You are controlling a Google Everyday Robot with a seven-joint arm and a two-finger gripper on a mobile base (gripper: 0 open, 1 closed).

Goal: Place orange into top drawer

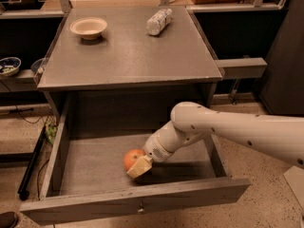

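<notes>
Orange [132, 157]: round, orange-red, smooth skin, pale sheen on top. Location: inside the open top drawer [137, 198], front-centre of its floor, near the front panel. Gripper [136, 163] reaches in from the right, opening at the orange; cream finger [141, 167] covers its lower right.

Your arm [237, 131] is smooth white with small dark dots and a rounded elbow; its cream-yellow gripper [137, 167] sits inside the top drawer [95, 205].
</notes>
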